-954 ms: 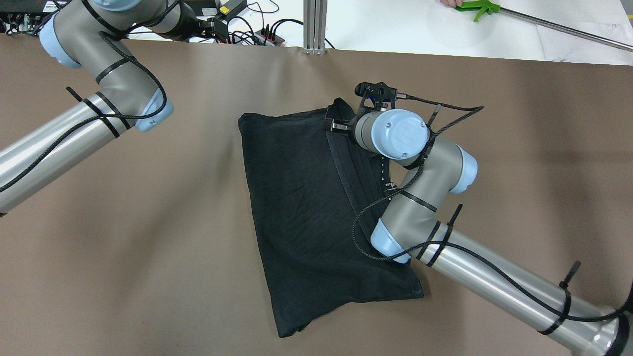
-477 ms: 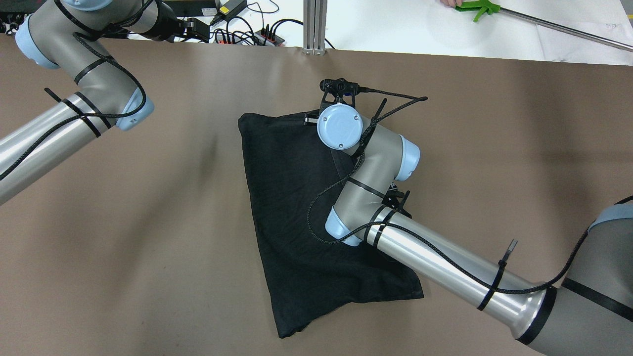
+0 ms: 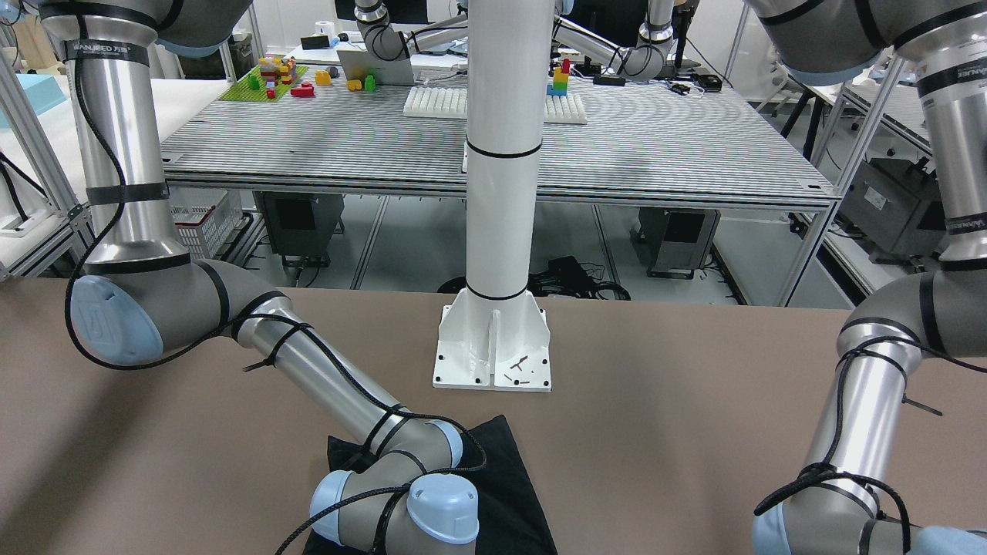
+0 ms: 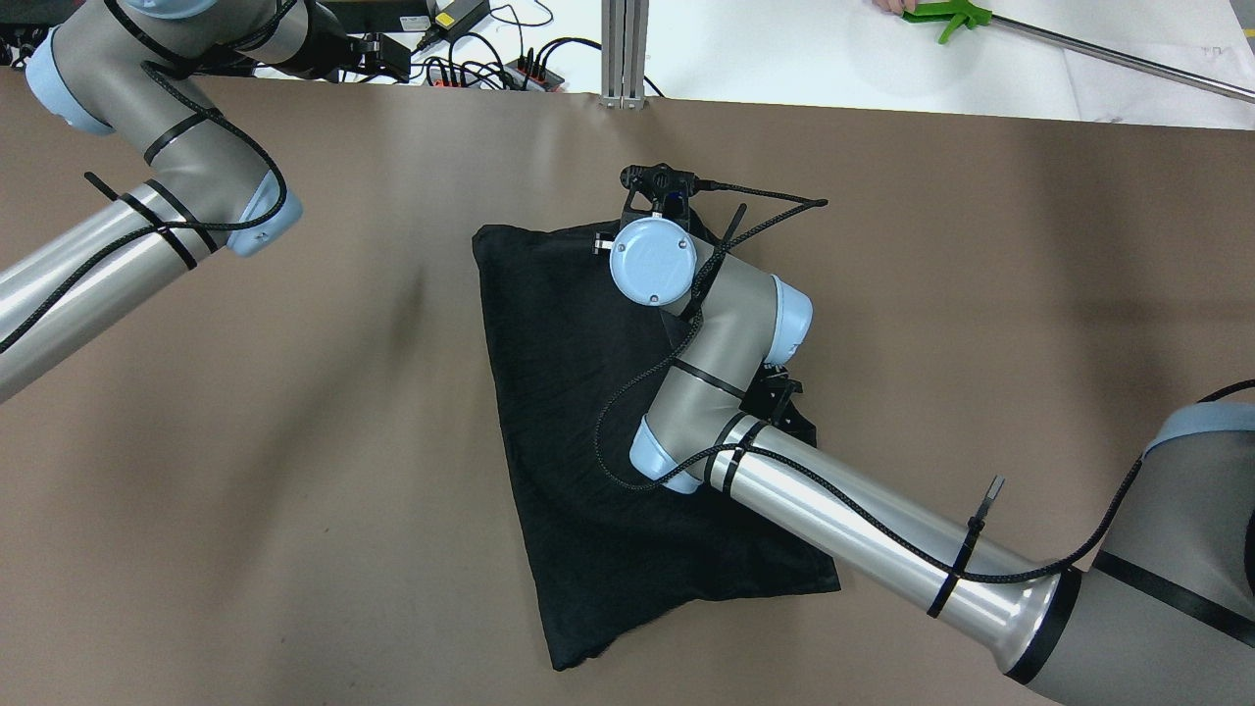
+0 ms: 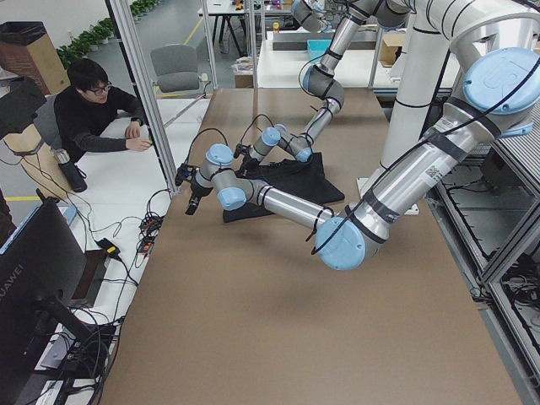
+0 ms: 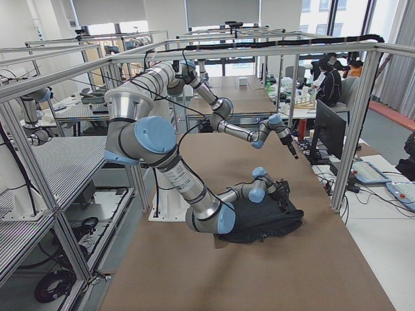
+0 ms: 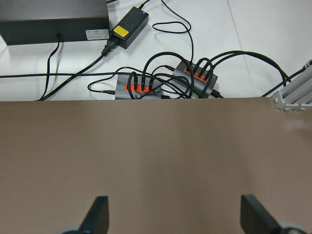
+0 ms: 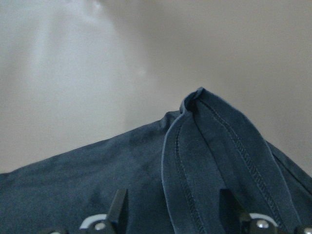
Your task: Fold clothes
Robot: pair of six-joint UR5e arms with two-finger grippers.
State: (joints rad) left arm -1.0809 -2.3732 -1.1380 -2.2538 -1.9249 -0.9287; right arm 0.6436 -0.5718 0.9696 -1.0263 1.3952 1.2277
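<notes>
The black garment [image 4: 559, 412] lies on the brown table. It also shows in the front view [image 3: 513, 478] and the side views [image 5: 295, 181] [image 6: 266, 220]. My right gripper [image 8: 173, 209] is open, low over the garment's far edge. The stitched hem band [image 8: 195, 161] lies between its fingers [image 8: 118, 207] and runs ahead to a raised corner. From overhead this gripper is hidden under its wrist [image 4: 652, 260]. My left gripper [image 7: 175, 217] is open and empty over bare table at the far left edge [image 4: 387, 64].
Power strips with cables [image 7: 195, 80] and a black box [image 7: 53, 19] sit just past the table's far edge. An aluminium post [image 4: 624, 49] stands there. The white pillar's base plate [image 3: 493, 362] is behind the garment. An operator [image 5: 93, 110] sits at the side.
My right arm has come lower over the garment. My left arm is still at the far left.
</notes>
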